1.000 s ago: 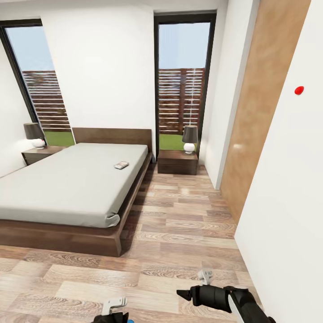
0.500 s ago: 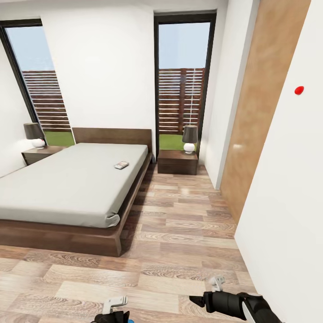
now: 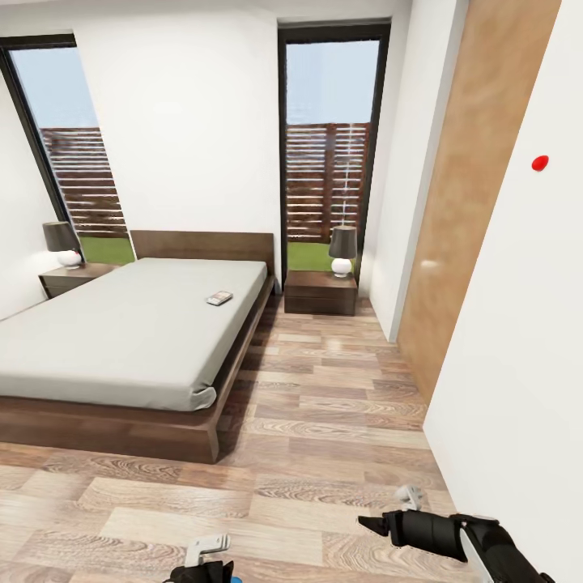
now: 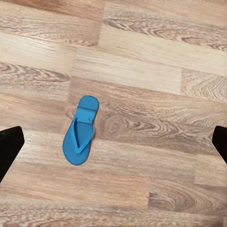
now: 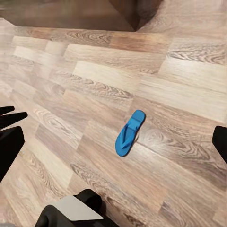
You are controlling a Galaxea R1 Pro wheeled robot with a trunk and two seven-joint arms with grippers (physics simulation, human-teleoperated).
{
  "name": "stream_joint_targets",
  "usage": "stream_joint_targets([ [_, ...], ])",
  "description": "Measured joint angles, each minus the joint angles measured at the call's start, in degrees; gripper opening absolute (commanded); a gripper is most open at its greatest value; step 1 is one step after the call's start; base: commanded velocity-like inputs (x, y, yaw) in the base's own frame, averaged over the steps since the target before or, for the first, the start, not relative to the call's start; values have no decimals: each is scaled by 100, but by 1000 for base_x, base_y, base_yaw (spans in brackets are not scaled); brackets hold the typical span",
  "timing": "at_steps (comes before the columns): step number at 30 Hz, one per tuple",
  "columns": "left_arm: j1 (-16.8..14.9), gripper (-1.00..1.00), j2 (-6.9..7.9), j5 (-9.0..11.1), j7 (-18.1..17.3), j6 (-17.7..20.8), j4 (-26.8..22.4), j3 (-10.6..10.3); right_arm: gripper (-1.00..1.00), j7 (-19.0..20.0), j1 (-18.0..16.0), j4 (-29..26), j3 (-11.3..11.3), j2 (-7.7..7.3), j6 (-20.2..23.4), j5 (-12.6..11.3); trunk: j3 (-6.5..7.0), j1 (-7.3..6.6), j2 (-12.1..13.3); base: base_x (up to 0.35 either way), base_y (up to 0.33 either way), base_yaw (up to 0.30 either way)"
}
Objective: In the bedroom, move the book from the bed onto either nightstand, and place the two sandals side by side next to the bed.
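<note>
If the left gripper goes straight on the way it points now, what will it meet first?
Probably the blue sandal lying flat on the wood floor. The sandal sits a little off the middle between the fingers, so it might meet bare floor beside it.

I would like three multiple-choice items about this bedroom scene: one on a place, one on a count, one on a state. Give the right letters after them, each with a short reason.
1. Where does the small thin paperback book lie?
A. on the grey mattress of the bed
B. on the wooden floor
C. on a nightstand

2. How many table lamps with dark shades stand in the room?
A. one
B. two
C. three

3. How is the bright blue flat sandal seen by the left wrist camera?
A. held in a gripper
B. lying free on the plank floor
C. resting on the bed

Answers:
1. A: the book rests on the bed.
2. B: one lamp on the left nightstand, another lamp on the right nightstand.
3. B: the sandal lies flat on the floor, with nothing gripping it.
</note>
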Motion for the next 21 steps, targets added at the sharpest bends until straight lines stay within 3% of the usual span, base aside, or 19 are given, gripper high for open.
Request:
stream_joint_targets([
  [1, -1, 100, -1, 0, 0, 0, 0, 0, 100, 146, -2, -733, 0, -13, 1889, -614, -1, 0, 0, 0, 0, 0],
  [2, -2, 100, -1, 0, -1, 0, 0, 0, 100, 131, -4, -2000, -2, -13, 2878, -670, 0, 0, 0, 0, 0, 0],
  [3, -3, 100, -1, 0, -1, -1, 1, 0, 100, 127, -9, -2454, -2, -12, 2968, -742, 1, 0, 0, 0, 0, 0],
  [7, -5, 100, -2, 0, -1, 0, 0, 0, 100, 136, -12, -2586, -2, -13, 3029, -767, 0, 0, 0, 0, 0, 0],
  [16, -1, 100, -2, 0, -1, 0, 0, 0, 100, 121, -14, -3081, 4, -13, 3261, -1270, 0, 0, 0, 0, 0, 0],
  [21, -2, 100, -2, 0, -1, 0, 0, 0, 100, 123, -14, -3163, 7, -13, 3261, -1367, 0, 0, 0, 0, 0, 0],
])
